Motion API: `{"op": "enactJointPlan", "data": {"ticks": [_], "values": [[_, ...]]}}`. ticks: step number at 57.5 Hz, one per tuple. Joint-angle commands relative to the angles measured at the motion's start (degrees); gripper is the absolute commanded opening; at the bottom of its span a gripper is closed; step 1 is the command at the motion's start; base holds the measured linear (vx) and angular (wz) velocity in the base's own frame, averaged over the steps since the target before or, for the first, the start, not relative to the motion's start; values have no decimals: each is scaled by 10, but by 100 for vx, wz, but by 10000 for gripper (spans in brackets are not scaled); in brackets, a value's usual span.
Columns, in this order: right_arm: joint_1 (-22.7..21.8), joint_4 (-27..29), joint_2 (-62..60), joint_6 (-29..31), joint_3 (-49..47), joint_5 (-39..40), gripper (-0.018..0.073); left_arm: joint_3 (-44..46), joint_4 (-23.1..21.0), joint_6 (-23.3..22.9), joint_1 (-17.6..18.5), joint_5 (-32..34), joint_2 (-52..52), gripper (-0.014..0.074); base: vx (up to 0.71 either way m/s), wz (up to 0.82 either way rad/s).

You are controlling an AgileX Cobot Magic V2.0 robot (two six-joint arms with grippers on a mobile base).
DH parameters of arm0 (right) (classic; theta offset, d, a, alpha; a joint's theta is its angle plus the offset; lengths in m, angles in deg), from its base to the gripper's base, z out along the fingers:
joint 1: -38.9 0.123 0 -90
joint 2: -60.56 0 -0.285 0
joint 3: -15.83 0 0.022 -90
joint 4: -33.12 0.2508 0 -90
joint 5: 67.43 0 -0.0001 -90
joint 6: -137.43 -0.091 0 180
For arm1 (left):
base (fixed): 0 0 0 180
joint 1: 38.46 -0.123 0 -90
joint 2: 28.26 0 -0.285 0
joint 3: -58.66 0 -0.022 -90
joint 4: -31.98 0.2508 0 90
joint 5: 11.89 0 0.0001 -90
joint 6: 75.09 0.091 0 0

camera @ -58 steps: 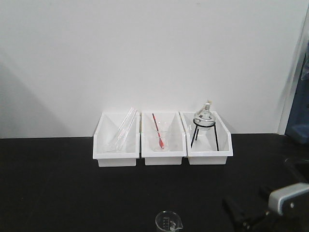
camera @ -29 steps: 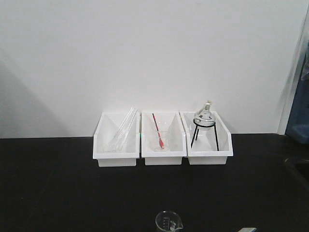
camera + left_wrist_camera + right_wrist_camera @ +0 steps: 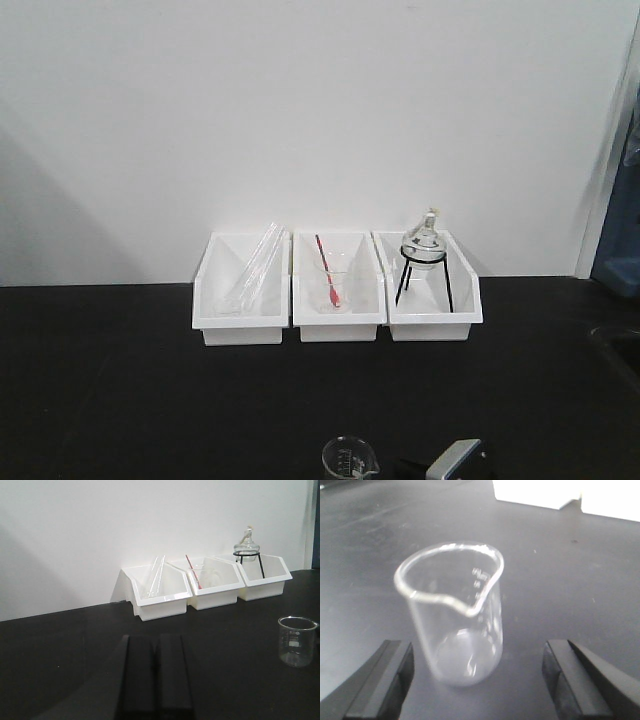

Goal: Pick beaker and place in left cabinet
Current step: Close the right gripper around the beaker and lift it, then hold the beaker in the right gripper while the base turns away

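The beaker (image 3: pixel 350 461), small, clear and with white marks, stands upright on the black bench top at the bottom edge of the front view. In the right wrist view the beaker (image 3: pixel 455 615) is close up, spout towards the camera. My right gripper (image 3: pixel 477 655) is open, one finger on each side of the beaker's base with a gap to the glass on both sides. Its grey wrist (image 3: pixel 455 462) shows just right of the beaker. My left gripper (image 3: pixel 156 639) is shut and holds nothing, well above the bench, with the beaker (image 3: pixel 297 641) far to its right. The left cabinet is out of view.
Three white bins stand against the white wall: the left bin (image 3: pixel 240 318) holds glass tubes, the middle bin (image 3: pixel 338 318) a beaker with a red rod, the right bin (image 3: pixel 432 318) a black tripod with a glass lamp. A blue object (image 3: pixel 618 262) is at the far right.
The right arm dropped low in the lower right of the front view, then moved further left, right beside the beaker. The beaker has not moved.
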Motion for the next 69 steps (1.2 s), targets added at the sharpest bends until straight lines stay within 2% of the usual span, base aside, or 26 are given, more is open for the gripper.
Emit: {"op": "enactJointPlan", "data": {"ticks": [1, 9, 29, 34, 40, 43, 50, 61, 69], "values": [[4, -3, -13, -7, -28, 123, 571, -9, -5, -2, 2, 48, 11, 1, 0, 0], [28, 0, 4, -4, -57, 122, 571, -9, -5, -2, 2, 48, 11, 1, 0, 0], [72, 73, 57, -5, -129, 118, 552, -9, -5, -2, 2, 48, 11, 1, 0, 0], [72, 87, 57, -5, -130, 118, 490, -9, -5, -2, 2, 48, 11, 1, 0, 0], [72, 102, 57, -5, -130, 118, 337, -9, -5, -2, 2, 48, 11, 1, 0, 0], [72, 106, 57, -8, -130, 118, 252, -9, -5, -2, 2, 48, 11, 1, 0, 0], [71, 98, 45, -30, -130, 116, -19, -9, -5, -2, 2, 48, 11, 1, 0, 0], [70, 83, -11, -58, -130, 75, -7, -9, -5, -2, 2, 48, 11, 1, 0, 0], [70, 80, -94, -68, -130, -46, -6, -9, -5, -2, 2, 48, 11, 1, 0, 0]]}}
